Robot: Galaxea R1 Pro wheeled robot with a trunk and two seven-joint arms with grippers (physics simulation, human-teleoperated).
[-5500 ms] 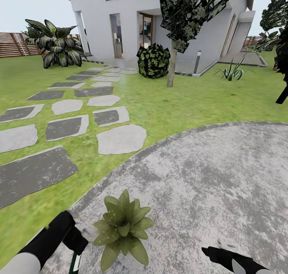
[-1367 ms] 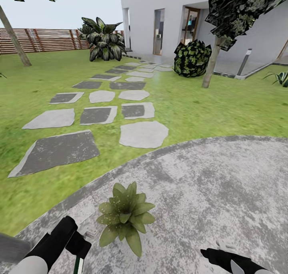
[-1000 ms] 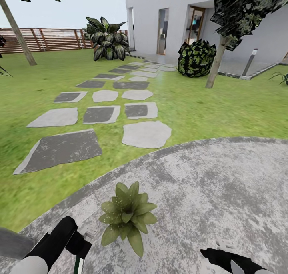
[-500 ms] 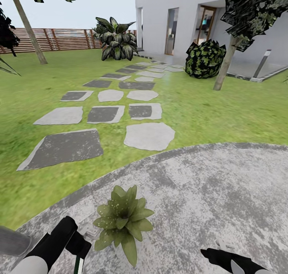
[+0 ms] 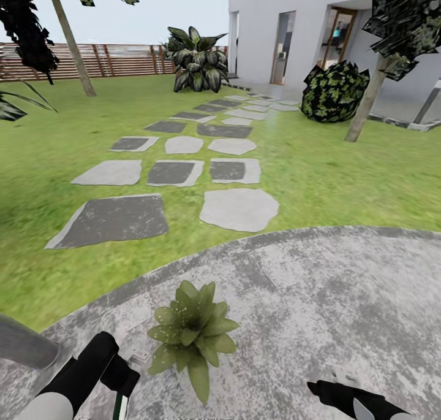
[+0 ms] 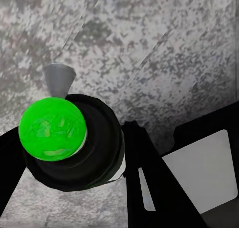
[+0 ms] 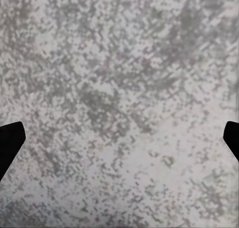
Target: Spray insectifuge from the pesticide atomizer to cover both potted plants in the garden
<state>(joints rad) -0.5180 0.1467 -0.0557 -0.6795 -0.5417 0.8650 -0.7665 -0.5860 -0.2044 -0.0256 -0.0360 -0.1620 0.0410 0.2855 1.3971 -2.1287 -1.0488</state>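
Note:
One potted plant [image 5: 193, 336], a low rosette of pointed, white-speckled green leaves, sits on the round grey stone patio [image 5: 318, 297] near its left rim. My left gripper [image 5: 124, 371] hangs just left of the plant, shut on the pesticide atomizer [image 5: 120, 405], whose dark-green body with a white stripe points down. In the left wrist view the atomizer [image 6: 74, 138] is a dark round body with a bright green top and a grey nozzle, held between black fingers [image 6: 149, 178]. My right gripper [image 5: 340, 378] hovers over bare patio at the lower right; its fingertips [image 7: 10, 138] stand wide apart, open and empty.
Green lawn [image 5: 55, 162] rings the patio. Stepping stones [image 5: 239, 208] lead to a white house [image 5: 294, 34]. A brown slat fence [image 5: 116, 61], a tree trunk [image 5: 73, 49], a dark bush [image 5: 335, 92] and a tree [image 5: 367, 104] stand far off. A grey cylinder [image 5: 24, 346] lies beside my left arm.
The whole view has swung left, so house and stones slid right and more fence and the grey cylinder came in. Both arms and the held atomizer keep their place by the plant.

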